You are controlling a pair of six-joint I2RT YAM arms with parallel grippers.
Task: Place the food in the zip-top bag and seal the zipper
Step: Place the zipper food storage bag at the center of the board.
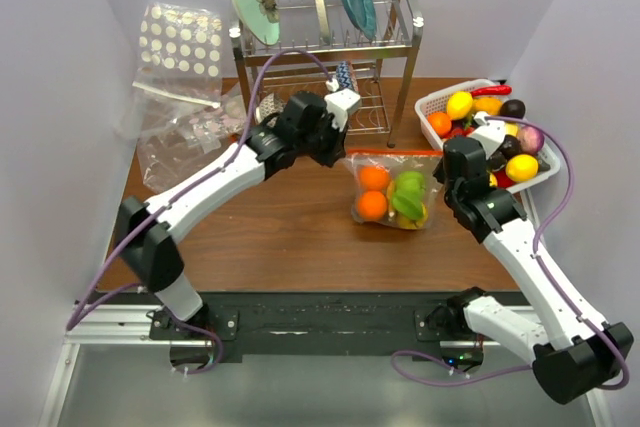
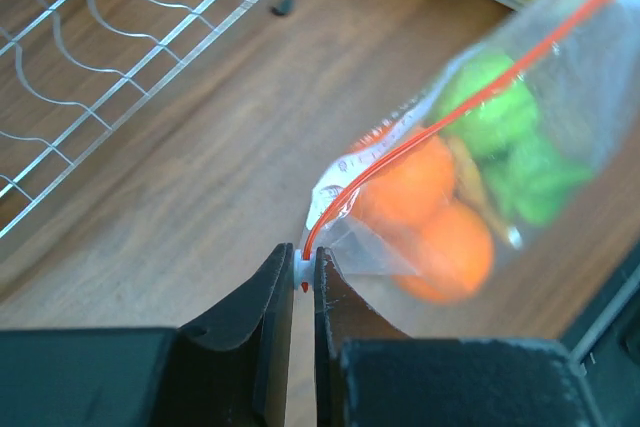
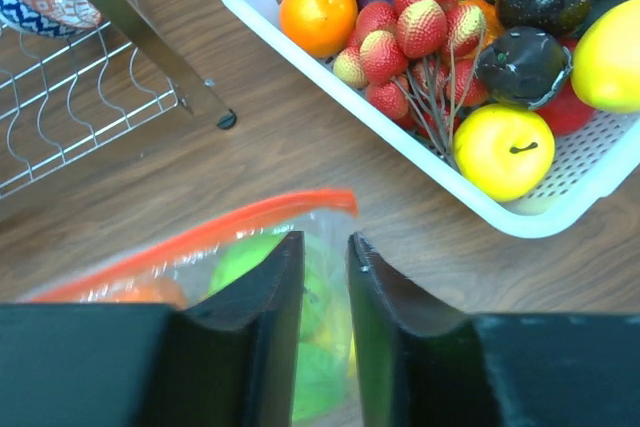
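The zip-top bag point(image 1: 395, 192) hangs upright over the wooden table between my two arms. Inside it is the food: two oranges point(image 1: 373, 192) and green pieces point(image 1: 408, 195). The orange-red zipper point(image 1: 392, 153) runs along its top edge. My left gripper point(image 2: 301, 262) is shut on the white slider point(image 2: 301, 269) at the left end of the zipper point(image 2: 440, 117), and that corner of the bag point(image 2: 470, 167) is lifted. My right gripper point(image 3: 325, 242) hovers at the bag's right end point(image 3: 200, 267), just below the zipper point(image 3: 200, 232). Its jaws stand slightly apart, holding nothing.
A white basket point(image 1: 430, 107) of toy fruit stands at the right, close beside my right gripper point(image 1: 452, 182). A metal dish rack point(image 1: 320, 57) with plates stands at the back. Clear bags with white dots point(image 1: 180, 42) lie at the back left.
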